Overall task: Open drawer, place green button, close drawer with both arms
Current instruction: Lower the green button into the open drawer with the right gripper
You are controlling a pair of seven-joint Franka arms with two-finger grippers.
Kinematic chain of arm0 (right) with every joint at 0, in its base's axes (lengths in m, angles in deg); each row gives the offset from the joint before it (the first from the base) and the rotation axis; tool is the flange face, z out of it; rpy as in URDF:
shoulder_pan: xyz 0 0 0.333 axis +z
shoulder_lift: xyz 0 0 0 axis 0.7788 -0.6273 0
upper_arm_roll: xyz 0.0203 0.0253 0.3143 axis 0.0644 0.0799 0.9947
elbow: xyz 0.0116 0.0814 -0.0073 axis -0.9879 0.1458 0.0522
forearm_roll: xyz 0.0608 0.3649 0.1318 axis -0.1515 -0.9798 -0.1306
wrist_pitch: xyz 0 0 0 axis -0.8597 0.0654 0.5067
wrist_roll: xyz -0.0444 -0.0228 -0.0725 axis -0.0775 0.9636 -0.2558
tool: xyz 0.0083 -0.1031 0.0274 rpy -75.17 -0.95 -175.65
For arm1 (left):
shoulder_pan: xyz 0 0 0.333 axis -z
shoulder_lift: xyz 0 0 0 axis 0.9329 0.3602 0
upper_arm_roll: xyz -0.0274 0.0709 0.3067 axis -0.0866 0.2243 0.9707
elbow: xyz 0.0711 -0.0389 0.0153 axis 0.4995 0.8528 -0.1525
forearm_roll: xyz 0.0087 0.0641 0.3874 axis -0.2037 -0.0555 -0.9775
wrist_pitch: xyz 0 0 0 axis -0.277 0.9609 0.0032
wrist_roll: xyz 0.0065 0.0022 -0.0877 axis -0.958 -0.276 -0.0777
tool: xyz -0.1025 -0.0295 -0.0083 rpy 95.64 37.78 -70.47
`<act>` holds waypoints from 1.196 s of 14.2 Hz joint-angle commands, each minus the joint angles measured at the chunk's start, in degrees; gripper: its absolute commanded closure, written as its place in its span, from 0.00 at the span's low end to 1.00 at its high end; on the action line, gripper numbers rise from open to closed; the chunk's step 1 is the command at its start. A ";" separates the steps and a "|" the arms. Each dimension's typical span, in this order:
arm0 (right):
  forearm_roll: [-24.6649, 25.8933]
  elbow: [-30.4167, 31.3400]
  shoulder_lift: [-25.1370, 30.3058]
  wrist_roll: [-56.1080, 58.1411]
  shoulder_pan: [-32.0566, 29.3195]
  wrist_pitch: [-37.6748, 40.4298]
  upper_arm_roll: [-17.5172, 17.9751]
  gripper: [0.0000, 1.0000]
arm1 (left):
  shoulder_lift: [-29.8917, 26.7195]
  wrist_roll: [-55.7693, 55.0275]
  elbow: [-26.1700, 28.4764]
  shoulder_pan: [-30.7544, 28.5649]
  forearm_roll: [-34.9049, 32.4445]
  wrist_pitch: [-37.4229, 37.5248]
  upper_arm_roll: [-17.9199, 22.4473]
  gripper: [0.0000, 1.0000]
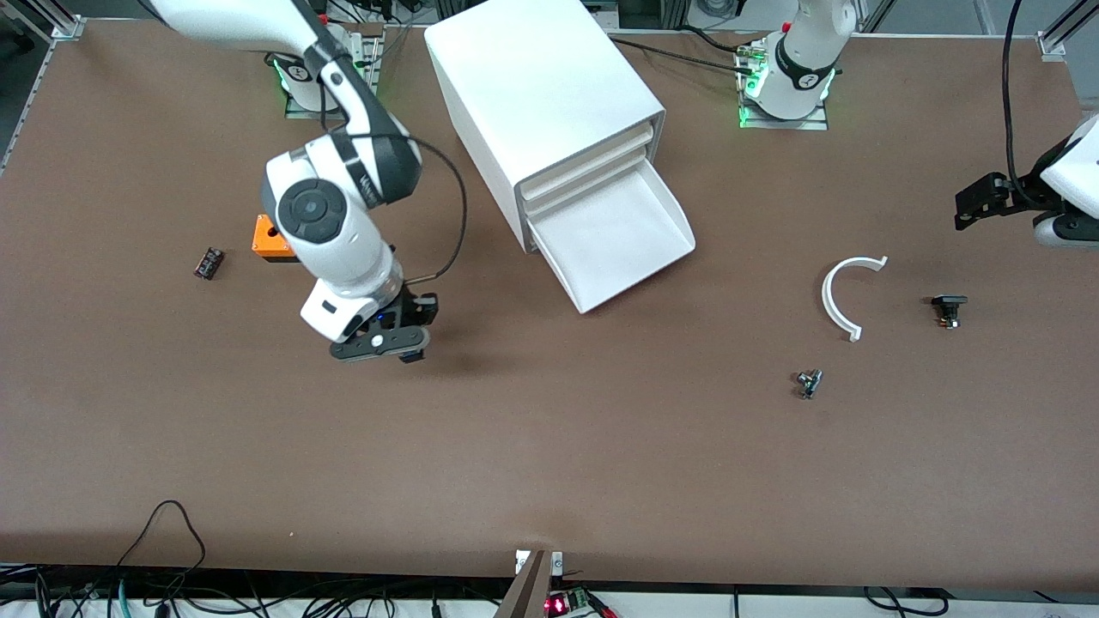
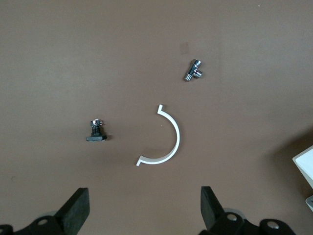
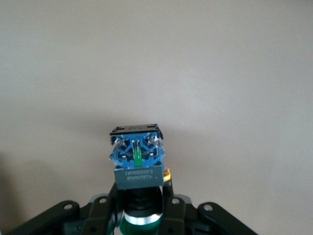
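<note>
The lowest drawer of the white cabinet is pulled out, and its tray shows nothing in it. My right gripper hangs over bare table between the orange box and the cabinet. It is shut on the green-capped button. In the right wrist view, the button's dark blue body sticks out past the fingers and its green cap sits between them. My left gripper is open and empty, over the table at the left arm's end. Its fingers stand wide apart.
A black-capped button, a white curved strip and a small metal fitting lie near the left gripper; they also show in the left wrist view. An orange box and a small dark part lie by the right arm.
</note>
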 commanded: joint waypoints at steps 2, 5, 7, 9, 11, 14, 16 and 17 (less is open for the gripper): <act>0.09 -5.03 -1.24 10.44 0.81 1.75 3.86 0.66 | -0.48 -0.59 -0.02 0.38 -0.92 0.51 0.74 0.00; 0.18 -7.23 -2.46 23.80 2.47 1.48 7.03 0.66 | -0.57 -0.68 -0.02 0.47 -0.39 0.51 0.74 0.00; 0.35 -7.85 -2.90 31.62 5.19 0.96 7.39 0.66 | -0.57 -0.94 -0.10 0.55 -0.39 0.59 0.74 0.00; 0.35 -9.16 -4.22 37.26 8.00 -0.36 7.39 0.66 | -0.57 -0.94 -0.02 0.56 -0.39 0.60 0.74 0.00; 0.18 -12.14 -5.97 39.12 10.99 0.24 7.39 0.66 | -0.48 -1.21 -0.37 1.16 -0.56 0.60 0.74 0.00; 0.44 -15.31 -9.05 45.43 14.42 0.68 7.39 0.66 | -0.48 -1.12 -0.46 1.52 -0.39 0.51 0.83 0.00; 0.44 -16.90 -10.72 49.92 15.83 2.44 7.30 0.66 | -0.31 -1.21 -0.46 1.52 -0.57 0.60 0.83 0.00; 0.44 -17.43 -11.86 53.68 16.27 3.23 7.30 0.66 | -0.22 -1.12 -0.46 1.52 -0.48 0.51 0.83 0.00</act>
